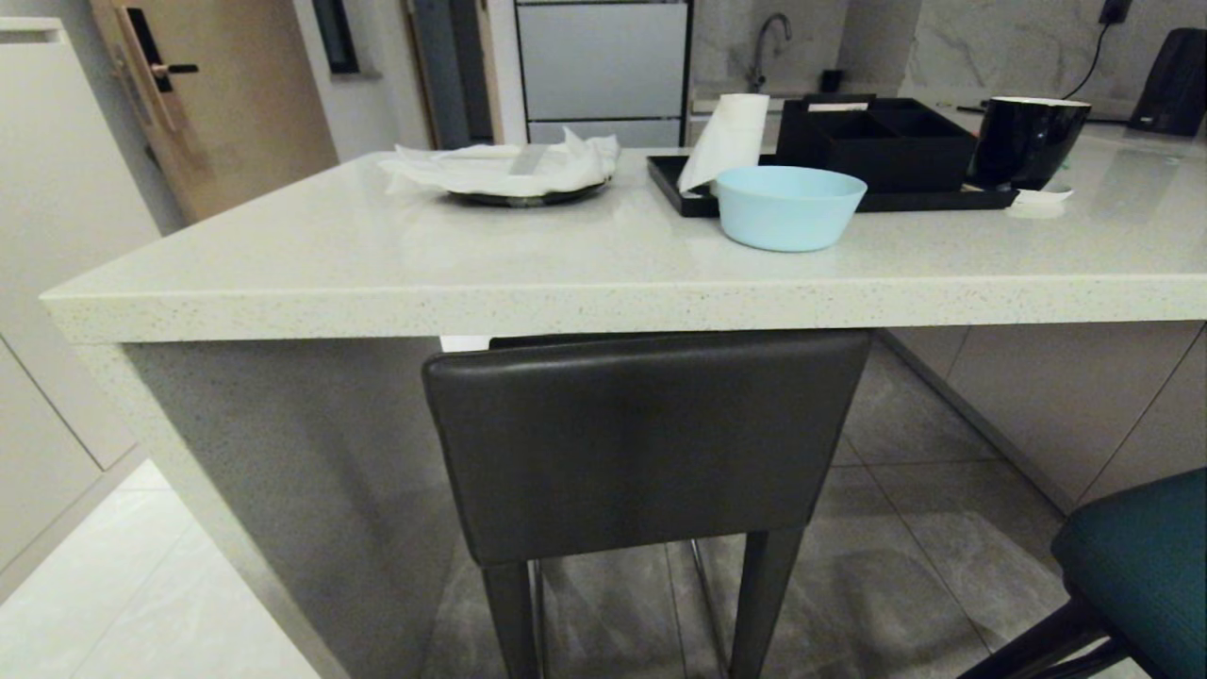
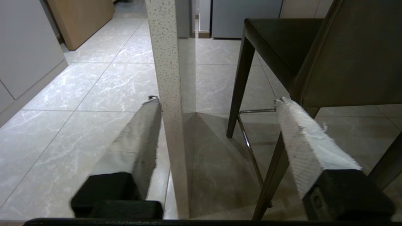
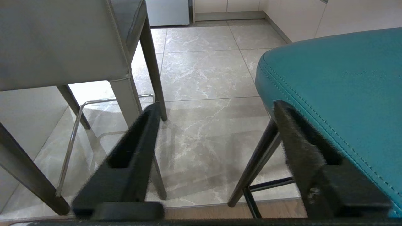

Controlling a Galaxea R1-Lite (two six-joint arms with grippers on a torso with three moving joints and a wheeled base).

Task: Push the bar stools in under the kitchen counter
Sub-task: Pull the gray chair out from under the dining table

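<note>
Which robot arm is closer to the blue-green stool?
The right one. The right tool is open right beside the teal stool, at its seat edge. The left tool is open farther off, between the counter's side panel and the dark stool.

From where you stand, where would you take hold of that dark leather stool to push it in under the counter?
Probably the boxy backrest of the dark stool, from the near side. It faces me broad, flat and upright just below the counter edge; the thin legs offer less.
</note>
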